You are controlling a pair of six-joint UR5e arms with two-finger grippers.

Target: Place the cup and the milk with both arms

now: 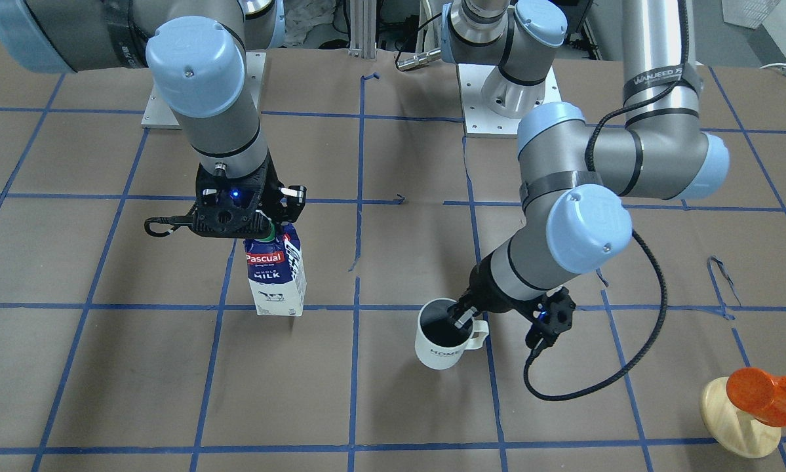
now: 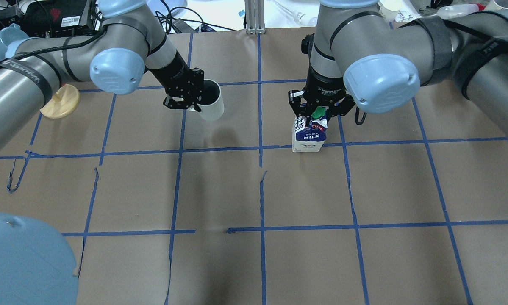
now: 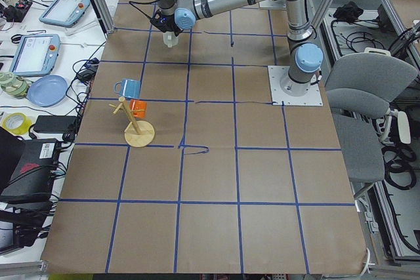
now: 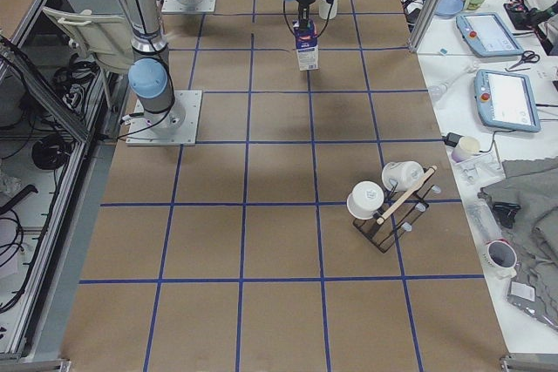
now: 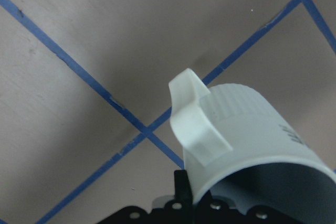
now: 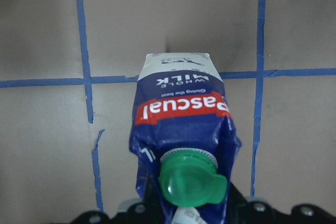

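Observation:
The white cup (image 1: 440, 342) with dark "HOME" lettering hangs tilted from my left gripper (image 1: 459, 319), which is shut on its rim beside the handle, one finger inside. In the left wrist view the cup (image 5: 241, 129) fills the lower right, handle towards the camera, above a crossing of blue tape. In the overhead view the cup (image 2: 210, 103) is left of centre with my left gripper (image 2: 193, 101) on it. My right gripper (image 1: 271, 231) is shut on the top of the upright milk (image 1: 276, 275), next to its green cap (image 6: 189, 182). The milk (image 2: 309, 135) is held just above the paper, over a blue line.
A wooden disc stand (image 1: 737, 419) with an orange object (image 1: 763, 393) sits at the table's edge on my left side, its disc (image 2: 60, 101) partly behind my left arm. A rack with white cups (image 4: 388, 202) stands on my right. Blue tape grids the brown paper (image 2: 262, 190).

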